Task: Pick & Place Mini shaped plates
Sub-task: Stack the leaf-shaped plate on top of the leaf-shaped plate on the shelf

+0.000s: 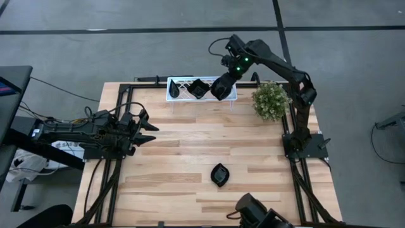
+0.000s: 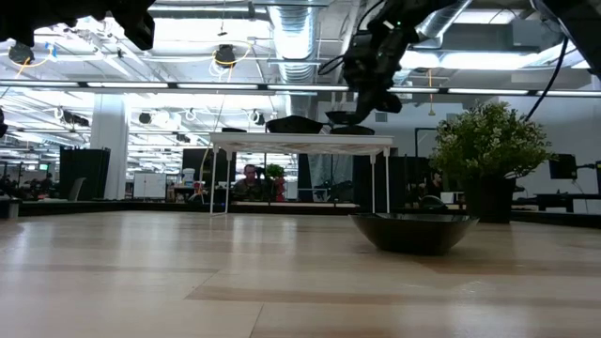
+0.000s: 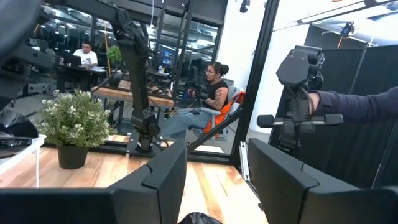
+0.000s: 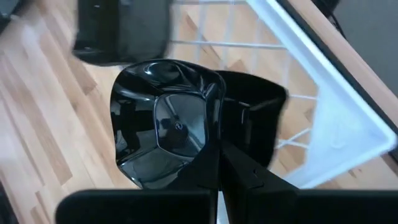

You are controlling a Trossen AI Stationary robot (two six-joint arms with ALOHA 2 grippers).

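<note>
Over the white lattice tray [image 1: 201, 88], far edge of the table [image 1: 183, 158]: the right gripper [image 4: 214, 165] is seen pressed together on the rim of a glossy black rounded-square plate [image 4: 166, 134], held just above the tray.
Other plates: two dark dishes [image 1: 190, 87] are lying in the tray; a leaf-shaped plate [image 1: 219, 174] is left on the bare wood near the front edge.
Left gripper [image 1: 147, 128]: parked at the table's left side, fingers spread, nothing between them.
Risk, slip: only a thin edge is pinched, so the glossy dish could be tilted or dropped when released.
Risk, collision: the carried plate could be set onto a dish already in the tray, or caught on the lattice.
Risk, plant: the potted plant [image 1: 271, 100] stands near the arm's path and could be brushed.
Hidden: the tray space under the held plate is covered.
</note>
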